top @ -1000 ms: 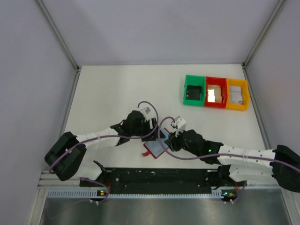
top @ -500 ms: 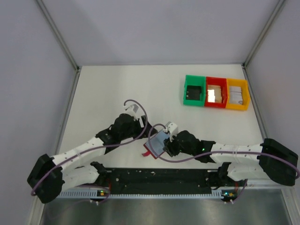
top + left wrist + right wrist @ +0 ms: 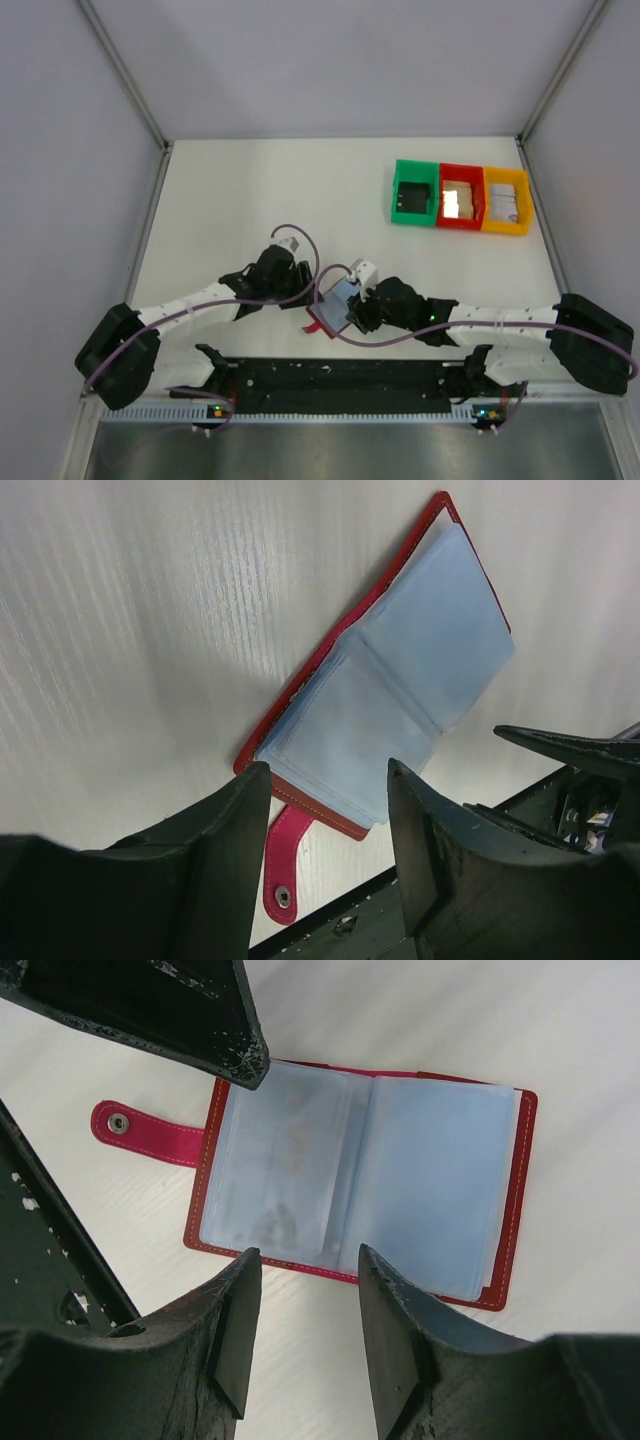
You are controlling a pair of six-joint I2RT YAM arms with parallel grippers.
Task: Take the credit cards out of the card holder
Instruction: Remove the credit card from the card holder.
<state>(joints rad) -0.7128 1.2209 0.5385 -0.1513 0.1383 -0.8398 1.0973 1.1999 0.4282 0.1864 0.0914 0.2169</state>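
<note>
Black mounting rail (image 3: 340, 376) is nearest me, w/ both arm bases on it. Vs 1 s ago the L arm has re-posed. Its elbow swung out low-left half a sec back and has now come partway in. The left claw (image 3: 303, 291) ends up just L of the card holder (image 3: 332, 309). R arm has edged left too, but the right claw (image 3: 354, 313) still hangs over the holder's R half. Holder itself has barely shifted: approx same spot on the white surface (image 3: 230, 190), front-centre, between the two claws.

Left claw: jaws partly apart, nothing pinched, and the holder shows through the gap below. Right claw: jaws also parted, gripping nothing, tips above the holder's edge.

Holder lies open, pale blue plastic sleeves up, maroon cover underneath. In top view the long axis of the open spread runs diag. from near-left to far-right. The snap tab sticks out at the near-left end, toward the rail. Can't tell if cards sit in the cloudy sleeves.

Far right: green bin (image 3: 397, 190), red bin (image 3: 460, 169) and yellow bin (image 3: 523, 205) stand in a row, well apart from the holder.
</note>
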